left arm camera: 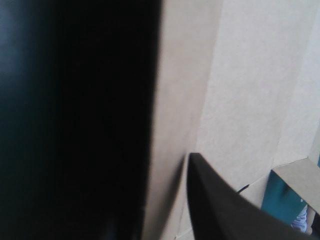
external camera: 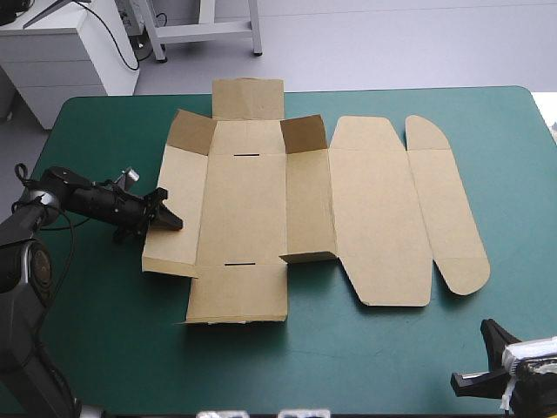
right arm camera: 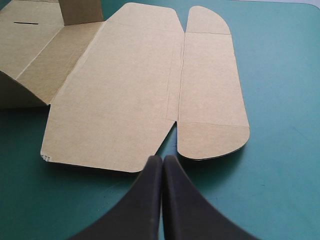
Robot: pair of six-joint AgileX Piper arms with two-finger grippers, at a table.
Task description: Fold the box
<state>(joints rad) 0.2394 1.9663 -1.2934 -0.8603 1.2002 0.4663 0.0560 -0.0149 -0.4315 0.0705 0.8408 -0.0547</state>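
The brown box point(external camera: 261, 200) lies as a cut sheet on the teal-green cover, mostly flat. Two small flaps stand up at its far end and the inner wall point(external camera: 306, 205) is partly raised. My left gripper point(external camera: 170, 220) reaches in from the left and is closing on the box's left side panel point(external camera: 174, 209). In the left wrist view the board point(left arm camera: 240, 100) runs between the black fingers point(left arm camera: 215, 205). My right gripper point(right arm camera: 162, 161) is shut with nothing in it. It is held up near the table's front right corner point(external camera: 474, 374), just short of the lid panel point(right arm camera: 120, 95) and its rounded tuck flap point(right arm camera: 212, 90).
Bare teal-green cover point(external camera: 104, 313) lies in front of the box and on either side of it. A white cabinet point(external camera: 61, 52) and a metal frame point(external camera: 204, 30) stand beyond the far edge. The box's far flap point(external camera: 248, 97) reaches that edge.
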